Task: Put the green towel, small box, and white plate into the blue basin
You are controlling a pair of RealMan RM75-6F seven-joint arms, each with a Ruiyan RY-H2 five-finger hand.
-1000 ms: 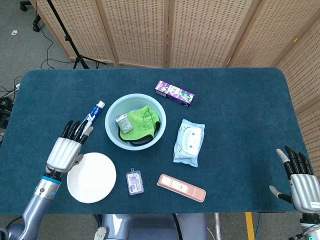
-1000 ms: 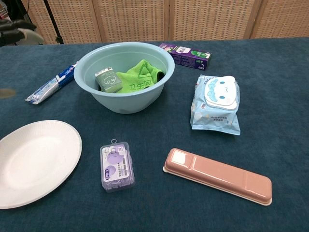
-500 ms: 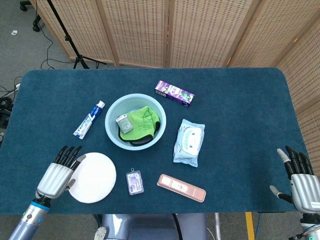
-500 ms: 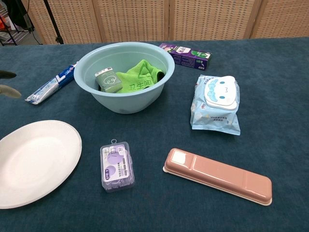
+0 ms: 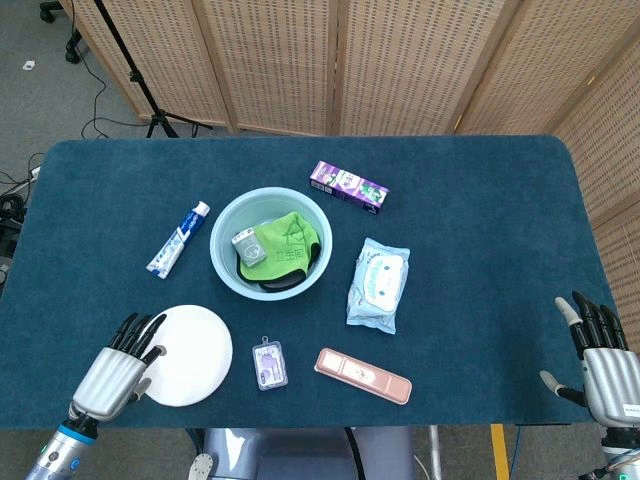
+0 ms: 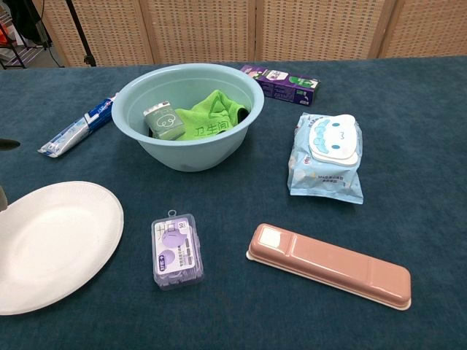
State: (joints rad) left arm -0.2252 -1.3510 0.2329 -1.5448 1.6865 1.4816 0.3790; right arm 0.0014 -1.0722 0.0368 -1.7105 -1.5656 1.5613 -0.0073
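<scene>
The blue basin (image 5: pixel 222 240) (image 6: pixel 139 131) stands mid-table with the green towel (image 5: pixel 291 241) (image 6: pixel 211 119) and the small box (image 5: pixel 246 246) (image 6: pixel 162 119) inside it. The white plate (image 5: pixel 196 353) (image 6: pixel 51 244) lies flat on the cloth at the front left. My left hand (image 5: pixel 118 366) sits at the plate's left edge with its fingers spread over the rim, holding nothing. At the table's front right corner my right hand (image 5: pixel 598 364) hovers with fingers apart and nothing in it. In the chest view only dark fingertips (image 6: pixel 6 144) show at the left border.
A toothpaste tube (image 5: pixel 178 238) lies left of the basin, a purple carton (image 5: pixel 348 185) behind it, a wet-wipe pack (image 5: pixel 378 284) to its right. A small purple case (image 5: pixel 269 363) and a pink long case (image 5: pixel 363 375) lie near the front edge.
My left hand has drawn back from beside the toothpaste toward the front edge and now sits at the plate's left rim. The plate did not move. The right hand stayed put.
</scene>
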